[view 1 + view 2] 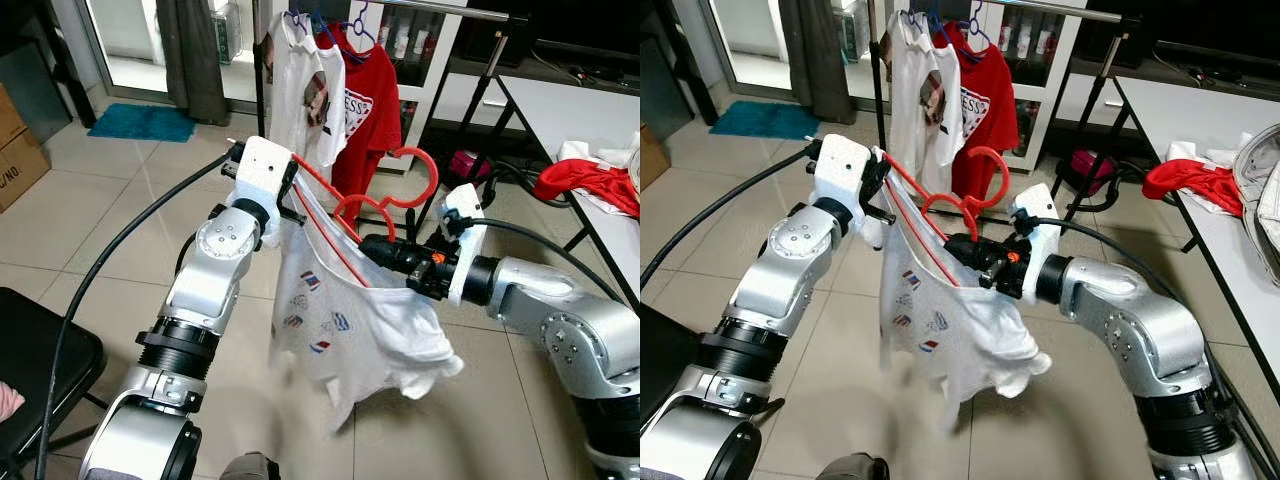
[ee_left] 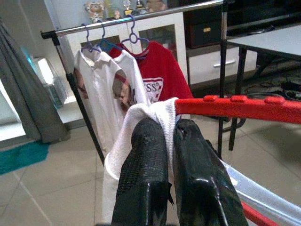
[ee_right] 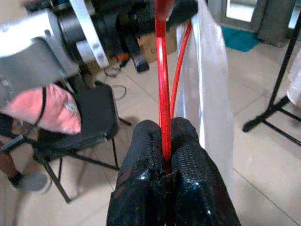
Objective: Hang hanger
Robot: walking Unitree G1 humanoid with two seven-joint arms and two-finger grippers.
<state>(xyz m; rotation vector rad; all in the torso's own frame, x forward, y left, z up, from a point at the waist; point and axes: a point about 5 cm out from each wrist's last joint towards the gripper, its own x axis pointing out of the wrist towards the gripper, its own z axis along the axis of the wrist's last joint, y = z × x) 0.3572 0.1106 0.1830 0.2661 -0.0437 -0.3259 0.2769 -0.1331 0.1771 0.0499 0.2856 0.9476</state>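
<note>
The left gripper (image 1: 290, 185) pinches the white shirt (image 1: 350, 320) at one end of the red hanger (image 1: 345, 205); the right gripper (image 1: 372, 247) clamps its other side. Behind stands a clothes rack (image 2: 141, 16), seemingly holding three shirts.

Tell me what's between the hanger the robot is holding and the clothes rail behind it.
Bare tiled floor and open air lie between the red hanger and the clothes rail, seen in the left eye view. Two white shirts and a red shirt already hang there.
</note>
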